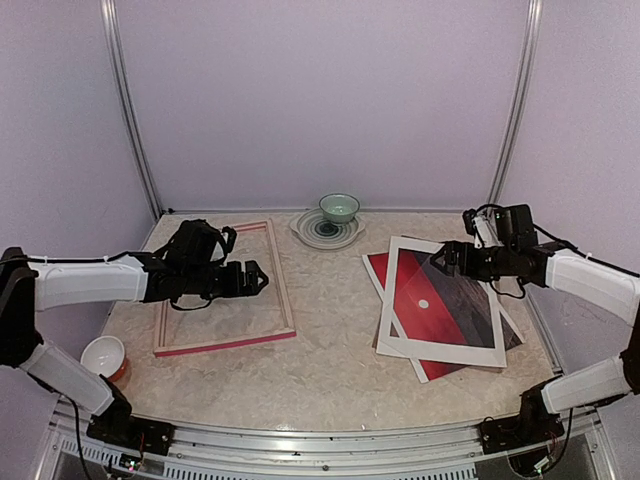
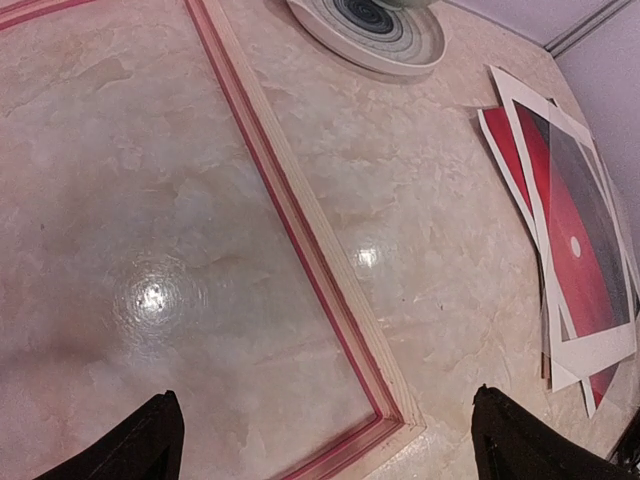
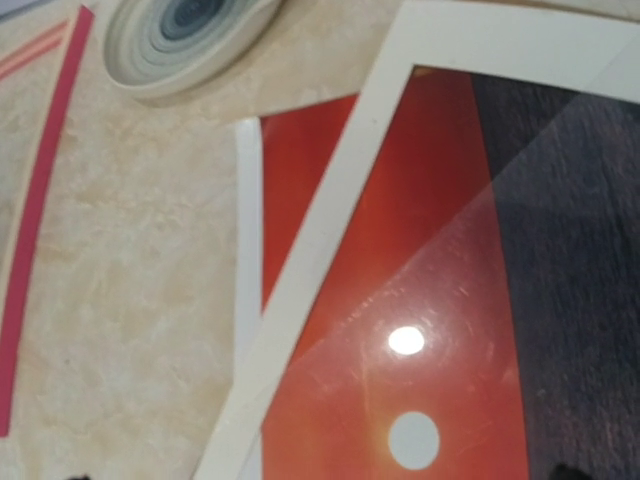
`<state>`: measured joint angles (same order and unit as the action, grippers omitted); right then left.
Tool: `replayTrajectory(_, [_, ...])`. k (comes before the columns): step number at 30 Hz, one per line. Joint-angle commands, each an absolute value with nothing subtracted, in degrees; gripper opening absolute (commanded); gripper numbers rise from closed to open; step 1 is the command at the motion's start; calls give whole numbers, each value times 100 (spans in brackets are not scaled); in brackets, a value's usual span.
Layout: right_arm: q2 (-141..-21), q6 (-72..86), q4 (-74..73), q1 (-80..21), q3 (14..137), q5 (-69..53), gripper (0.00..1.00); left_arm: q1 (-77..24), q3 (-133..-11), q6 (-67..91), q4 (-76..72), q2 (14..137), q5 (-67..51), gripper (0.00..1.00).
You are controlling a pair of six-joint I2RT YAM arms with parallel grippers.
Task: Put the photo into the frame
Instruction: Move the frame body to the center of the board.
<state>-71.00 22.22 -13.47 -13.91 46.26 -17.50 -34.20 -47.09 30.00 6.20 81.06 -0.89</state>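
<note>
Over at the far left, a small cup (image 1: 103, 355) is sitting near the edge of the table (image 1: 330, 370). Next to it the frame (image 1: 226, 345) is lying flat on the left half of the table, with bare table showing through its middle. The left gripper (image 1: 258, 277) is hanging above the frame, close to its right rail, and it is touching nothing; its two fingers (image 2: 150, 445) are standing wide apart. Going on toward the middle, a plate (image 1: 322, 235) with rings is sitting at the back, and a green bowl (image 1: 339, 207) is resting on it. On the right half the photo (image 1: 440, 305) is lying flat, well apart from the frame. A white mat (image 1: 440, 352) is lying on top of it, turned a little, so the red sky and white sun are showing through the hole and a red corner is poking out on the left. A clear shiny sheet (image 3: 520, 260) is covering part of the photo. The right gripper (image 1: 442, 262) is hanging over the photo's back edge, holding nothing, and its fingers are spread wide too.
</note>
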Motion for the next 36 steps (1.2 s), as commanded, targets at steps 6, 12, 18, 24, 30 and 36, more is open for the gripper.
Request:
replayTrajectory(6, [-7230,2160,-1458,-1477,4799,-1537,99,-3870,-5108,3054,358,8866,-125,99])
replayTrajectory(12, [-7172,2177,-1459,-1477,4765,-1493,99,-4128,-5190,3074,274,9321,-227,99])
replayTrajectory(18, [-7137,2196,-1427,-1477,4658,-1487,99,-4384,-5241,3120,172,9695,-374,99])
replayTrajectory(24, [-7104,2195,-1428,-1482,4590,-1444,99,-4644,-5359,3068,238,9978,-614,99])
replayTrajectory(30, [-7110,2211,-1385,-1483,4562,-1447,99,-4759,-5317,3149,322,9973,-871,99])
replayTrajectory(36, [-7137,2205,-1380,-1481,4569,-1455,99,-4836,-5133,3225,319,9773,-1233,99])
